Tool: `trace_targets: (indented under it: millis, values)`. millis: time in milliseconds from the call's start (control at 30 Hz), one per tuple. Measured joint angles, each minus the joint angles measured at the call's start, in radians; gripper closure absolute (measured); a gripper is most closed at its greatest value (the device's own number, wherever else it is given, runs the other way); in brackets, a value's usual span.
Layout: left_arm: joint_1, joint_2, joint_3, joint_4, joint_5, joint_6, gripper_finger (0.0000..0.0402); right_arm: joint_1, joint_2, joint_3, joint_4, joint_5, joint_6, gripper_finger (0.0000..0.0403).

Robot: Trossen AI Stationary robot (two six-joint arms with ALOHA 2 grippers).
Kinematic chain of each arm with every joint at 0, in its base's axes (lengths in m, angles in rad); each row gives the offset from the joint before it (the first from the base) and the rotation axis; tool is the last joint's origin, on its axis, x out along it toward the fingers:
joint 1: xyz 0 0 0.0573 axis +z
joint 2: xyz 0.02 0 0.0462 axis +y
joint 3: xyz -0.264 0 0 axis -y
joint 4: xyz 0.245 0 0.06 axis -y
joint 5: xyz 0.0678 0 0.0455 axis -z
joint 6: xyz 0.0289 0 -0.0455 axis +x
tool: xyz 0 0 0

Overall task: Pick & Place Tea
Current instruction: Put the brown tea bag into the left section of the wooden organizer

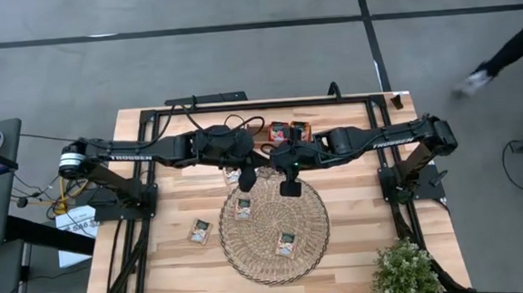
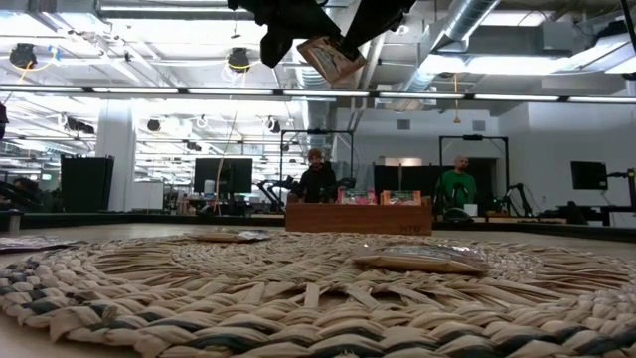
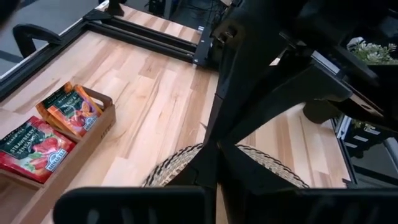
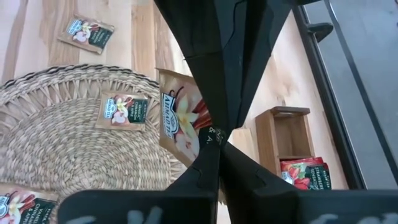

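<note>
Left end effector [image 1: 246, 177] was closed on a pale cream tea sachet [image 4: 184, 118], held in the air over the far edge of the round woven mat [image 1: 315, 243]. From table height, that sachet [image 2: 332, 57] hung tilted, well above the mat. Right end effector [image 1: 290, 187] sat just beside it over the mat, fingers shut, the sachet's corner between them.

Two more cream sachets lay flat on the mat: one near its far left part [image 1: 242, 208], one toward the near side [image 1: 287, 244]. A fourth cream sachet [image 1: 199, 230] lay on the wooden surface [image 1: 174, 274] just left of the mat.

Beyond the end effectors, a brown wooden tray [image 3: 96, 134] held red-orange sachets [image 3: 32, 149]; from above they showed [image 1: 280, 130] between the two arms at the far side. A small potted plant [image 1: 406, 272] stood at the surface's near right corner.
</note>
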Motion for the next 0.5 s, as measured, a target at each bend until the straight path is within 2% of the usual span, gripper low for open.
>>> trace_targets:
  millis: [367, 500]
  values:
    - [0.008, 0.0, 0.0, -0.007, -0.086, 0.037, 0.0401, 0.0, -0.012, 0.002, -0.074, 0.009, 0.002, 0.031]
    - [0.035, 0.0, 0.0, -0.024, -0.093, 0.037, 0.0401, 0.0, -0.031, 0.002, -0.159, 0.102, 0.053, 0.0293]
